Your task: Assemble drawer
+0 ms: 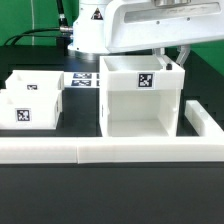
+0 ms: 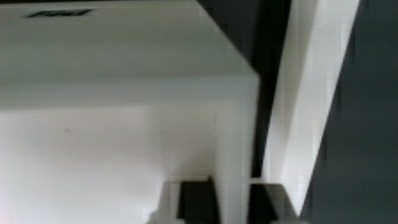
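Exterior view: the drawer housing (image 1: 140, 105) stands mid-frame on the table (image 1: 110, 195). Both trays (image 1: 30, 100) sit loose at the exterior view's left, apparently not yet inserted. The gripper (image 1: 175, 58) is clenched on the housing's upper right rim.

The white arm (image 1: 140, 25) comes in across the top of the exterior view, with its wrist pointing down. The pincer (image 1: 172, 58) hangs at the end, mostly hidden. In the wrist view, two dark fingers (image 2: 192, 202) sit close together, and they are squeezing.
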Controlling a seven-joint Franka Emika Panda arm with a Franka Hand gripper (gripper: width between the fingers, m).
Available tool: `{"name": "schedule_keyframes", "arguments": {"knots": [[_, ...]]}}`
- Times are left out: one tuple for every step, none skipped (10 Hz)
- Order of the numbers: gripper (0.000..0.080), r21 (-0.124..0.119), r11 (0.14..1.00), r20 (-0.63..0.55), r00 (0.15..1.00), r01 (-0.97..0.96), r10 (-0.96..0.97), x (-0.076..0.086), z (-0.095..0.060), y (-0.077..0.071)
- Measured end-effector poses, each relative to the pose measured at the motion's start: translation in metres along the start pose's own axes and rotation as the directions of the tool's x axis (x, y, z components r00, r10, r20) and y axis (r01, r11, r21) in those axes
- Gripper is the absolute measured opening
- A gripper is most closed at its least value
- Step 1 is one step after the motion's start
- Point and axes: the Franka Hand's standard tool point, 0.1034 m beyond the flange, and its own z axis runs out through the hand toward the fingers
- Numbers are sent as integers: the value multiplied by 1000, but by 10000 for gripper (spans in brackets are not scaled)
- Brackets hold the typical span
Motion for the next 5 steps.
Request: {"name": "schedule_keyframes", "arguments": {"knots": [[39, 0, 1000, -1, 1000, 4, -4, 0, 0, 0], [40, 0, 1000, -1, 1000, 4, -4, 0, 0, 0], [40, 2, 998, -5, 998, -61, 61, 1, -1, -1], [41, 3, 995, -8, 994, -104, 104, 2, -1, -2], [41, 7, 984, -12, 984, -175, 175, 3, -1, -3]]}}
